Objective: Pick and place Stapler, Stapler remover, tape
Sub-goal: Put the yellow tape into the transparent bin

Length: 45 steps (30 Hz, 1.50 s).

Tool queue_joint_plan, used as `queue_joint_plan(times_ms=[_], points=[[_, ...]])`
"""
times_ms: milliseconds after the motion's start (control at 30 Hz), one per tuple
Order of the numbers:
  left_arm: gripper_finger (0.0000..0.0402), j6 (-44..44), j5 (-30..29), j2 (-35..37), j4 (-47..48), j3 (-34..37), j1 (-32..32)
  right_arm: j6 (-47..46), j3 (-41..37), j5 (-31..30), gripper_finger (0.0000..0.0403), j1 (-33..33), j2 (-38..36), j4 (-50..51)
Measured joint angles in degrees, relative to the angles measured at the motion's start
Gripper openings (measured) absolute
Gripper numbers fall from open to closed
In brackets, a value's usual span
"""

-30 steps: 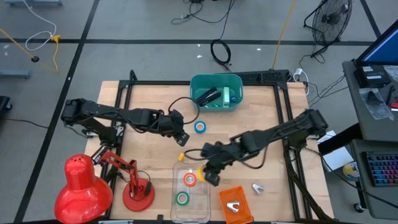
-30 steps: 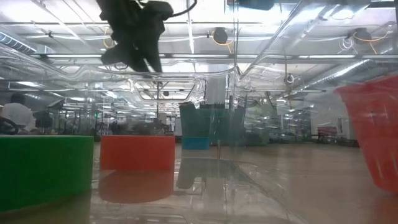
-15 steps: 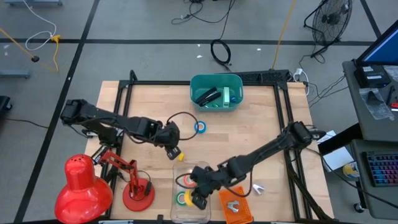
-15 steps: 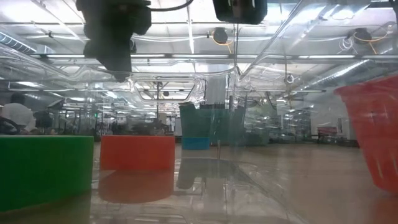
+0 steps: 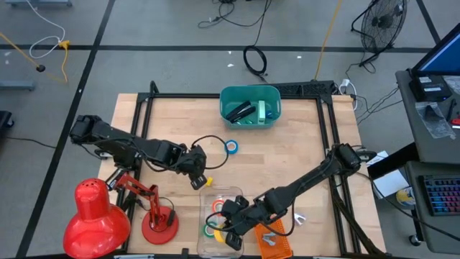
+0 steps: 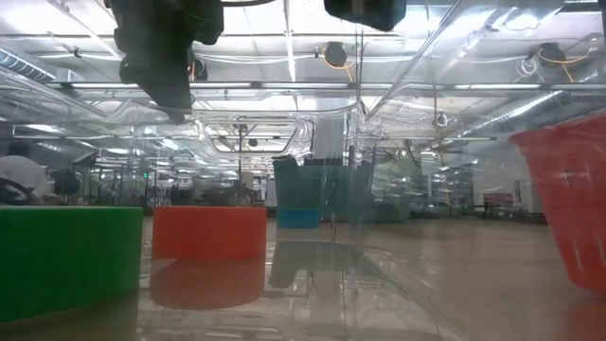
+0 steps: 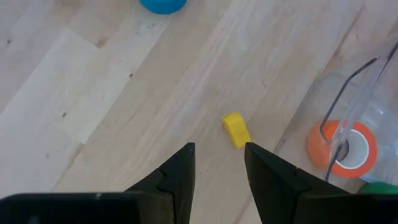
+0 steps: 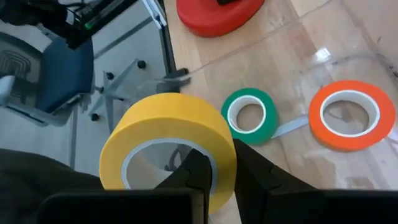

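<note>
My right gripper [image 5: 230,236] hangs over the clear container [image 5: 233,194] near the table's near edge, shut on the yellow tape roll [image 8: 168,146]. The orange roll [image 8: 351,115] and the green roll [image 8: 252,116] lie flat on the container's floor below it. The blue roll [image 5: 231,147] lies flat on the wood at mid-table. My left gripper [image 7: 219,168] is open, well above the table beside a tiny yellow solid bit [image 7: 235,129], touching nothing. The black stapler [image 5: 241,111] lies in the teal bin [image 5: 249,92]. The staple remover [image 5: 269,239] lies in the orange bin [image 5: 277,223]. My right gripper pinches the yellow roll's wall [image 8: 225,163] on the side nearest the wrist. One finger [image 8: 194,167] is inside the pale hollow core and the other [image 8: 254,171] is outside. The roll is lifted clear above the container, its hole facing up toward the camera.
A red desk lamp [image 5: 93,212] with its red base [image 5: 159,224] stands at the table's near left corner. A black cable [image 5: 208,137] loops over the wood by the left arm. A small silvery piece [image 5: 297,216] lies right of the orange bin. Bare wood stretches at mid-right.
My right gripper has carried the yellow roll toward the near edge, over the container. My left gripper has moved away from the blue roll toward the near edge, to the yellow bit.
</note>
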<state>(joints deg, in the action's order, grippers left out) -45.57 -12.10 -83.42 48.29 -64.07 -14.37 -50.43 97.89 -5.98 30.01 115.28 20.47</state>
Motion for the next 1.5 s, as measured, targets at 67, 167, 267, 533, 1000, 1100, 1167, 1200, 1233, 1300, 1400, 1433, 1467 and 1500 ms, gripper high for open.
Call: queue_joint_plan(times_ms=[67,167,267,533,1000,1100,1167,1200,1233,1300,1400,1433,1467,1500], points=[[0.014,-1.3,-0.5,0.0,0.0,0.0,-0.3,0.1,0.0,-0.3,0.0033,0.0,-0.1,-0.2],[0.0131,-4.8,-1.7,2.8,-2.7,0.4,-0.4,0.2,0.0,-2.5,0.0033,-0.2,-0.3,0.1],[0.0095,-7.3,1.5,7.6,-10.3,2.0,1.8,0.6,0.0,-7.4,0.0033,-0.3,-1.5,0.2],[0.0008,-7.3,37.3,18.4,-28.4,13.0,12.3,2.3,0.0,-27.7,0.0033,-0.3,-6.3,1.8],[0.0175,-25.1,40.1,21.6,-66.0,23.5,12.1,4.8,0.0,-34.4,0.0033,-1.8,-8.3,3.4],[0.0211,-25.1,39.6,21.6,-64.7,23.5,11.0,4.8,0.0,-37.8,0.0033,-1.9,-8.3,3.5],[0.0227,-25.4,38.8,21.5,-64.6,23.5,9.4,5.1,0.0,-40.2,0.0033,-1.9,-8.4,3.6],[0.0231,-25.6,38.3,21.5,-65.0,23.5,8.5,5.1,0.0,-40.8,0.0033,-1.9,-8.5,3.9],[0.0233,-25.7,37.5,21.6,-65.6,23.5,7.6,5.2,0.0,-41.1,0.0033,-1.9,-8.6,4.0],[0.0233,-25.9,35.9,21.7,-65.5,23.5,6.0,5.3,0.0,-41.9,0.0033,-2.2,-8.7,4.0],[0.0223,-25.0,33.0,21.6,-63.7,23.5,4.5,5.2,0.0,-41.9,0.0033,-2.8,-8.7,3.6],[0.0219,-24.5,32.0,21.6,-63.4,23.5,4.2,5.2,0.0,-41.8,0.0033,-3.1,-8.7,3.2],[0.0216,-23.9,31.1,21.6,-63.4,23.5,4.0,5.1,0.0,-41.8,0.0033,-3.4,-8.7,2.5],[0.0212,-23.2,30.3,21.6,-63.4,23.5,3.9,5.2,0.0,-41.6,0.0033,-3.6,-8.7,1.9]])
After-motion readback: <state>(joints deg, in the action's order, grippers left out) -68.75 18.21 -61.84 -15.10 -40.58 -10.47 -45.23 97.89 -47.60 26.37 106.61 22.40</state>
